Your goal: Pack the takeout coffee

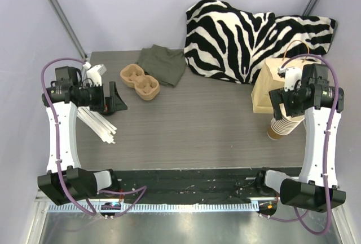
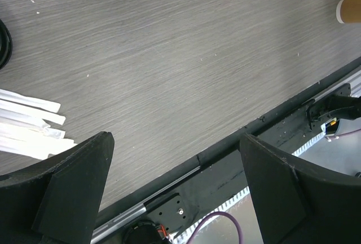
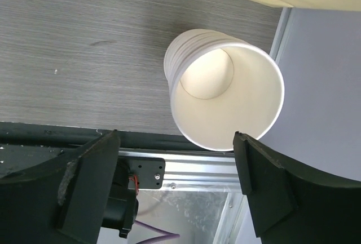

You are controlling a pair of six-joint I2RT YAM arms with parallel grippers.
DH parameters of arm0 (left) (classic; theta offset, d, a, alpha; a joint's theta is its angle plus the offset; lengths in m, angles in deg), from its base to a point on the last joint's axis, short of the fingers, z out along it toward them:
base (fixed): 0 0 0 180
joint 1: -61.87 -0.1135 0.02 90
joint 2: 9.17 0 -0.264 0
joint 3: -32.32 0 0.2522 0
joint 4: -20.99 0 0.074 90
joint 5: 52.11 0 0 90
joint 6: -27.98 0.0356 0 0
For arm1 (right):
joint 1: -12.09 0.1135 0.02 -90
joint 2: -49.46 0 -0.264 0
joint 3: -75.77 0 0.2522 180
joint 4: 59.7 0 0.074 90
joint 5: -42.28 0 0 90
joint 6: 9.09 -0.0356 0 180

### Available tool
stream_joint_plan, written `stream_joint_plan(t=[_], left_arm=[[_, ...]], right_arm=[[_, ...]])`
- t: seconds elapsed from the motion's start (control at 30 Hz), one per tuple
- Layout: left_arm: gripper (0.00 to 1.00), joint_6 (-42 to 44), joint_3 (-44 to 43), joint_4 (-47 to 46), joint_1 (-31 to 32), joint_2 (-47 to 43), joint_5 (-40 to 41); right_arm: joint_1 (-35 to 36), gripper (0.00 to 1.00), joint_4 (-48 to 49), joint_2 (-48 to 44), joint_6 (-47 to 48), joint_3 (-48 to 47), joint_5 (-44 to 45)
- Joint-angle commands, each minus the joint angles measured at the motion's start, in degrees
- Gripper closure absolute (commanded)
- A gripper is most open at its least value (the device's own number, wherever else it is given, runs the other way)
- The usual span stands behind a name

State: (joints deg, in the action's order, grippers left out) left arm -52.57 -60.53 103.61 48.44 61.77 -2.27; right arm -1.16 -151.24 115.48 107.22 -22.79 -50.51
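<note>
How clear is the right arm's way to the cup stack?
Likely yes: the right tool hangs open just above the cup stack, with nothing between them. The paper bag stands beside it.

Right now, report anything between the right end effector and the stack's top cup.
Nothing visible. The open right end effector faces the top cup of the stack, only air between; the paper bag stands beside, outside that path.

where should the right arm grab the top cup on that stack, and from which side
Probably the top cup by its wall just under the rolled rim, coming down from above. The stack has its open mouth facing up, and the rims of the lower cups show beneath the top one. The right gripper hangs over it, jaws open.
</note>
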Motion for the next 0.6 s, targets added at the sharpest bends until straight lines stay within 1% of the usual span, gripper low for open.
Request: stream_joint_plan(t=[0.0, 0.1, 0.33, 0.4, 0.57], left_arm=[[0.00, -0.4, -1.0, 0.0, 0.4, -0.9, -2.5], [0.00, -0.8, -1.2, 0.1, 0.8, -1.1, -3.0], [0.00, -1.5, -2.6, 1.9, 3.6, 0.3, -2.6], [0.00, -2.4, -3.2, 2.2, 4.5, 1.4, -2.6], [0.00, -5.0, -6.2, 3.6, 4.9, 3.9, -3.2]], right_arm=[[-0.3, 0.17, 0.7, -0.5, -1.1, 2.0, 4.6], [-0.3, 0.26, 1.0, 1.1, -2.4, 2.3, 3.5], [-0.2, 0.30, 0.3, 5.3, -3.0, -6.6, 3.6], [-0.3, 0.30, 0.2, 6.4, -2.7, -7.8, 4.1], [-0.2, 0.36, -0.1, 7.5, -2.1, -8.2, 5.4]])
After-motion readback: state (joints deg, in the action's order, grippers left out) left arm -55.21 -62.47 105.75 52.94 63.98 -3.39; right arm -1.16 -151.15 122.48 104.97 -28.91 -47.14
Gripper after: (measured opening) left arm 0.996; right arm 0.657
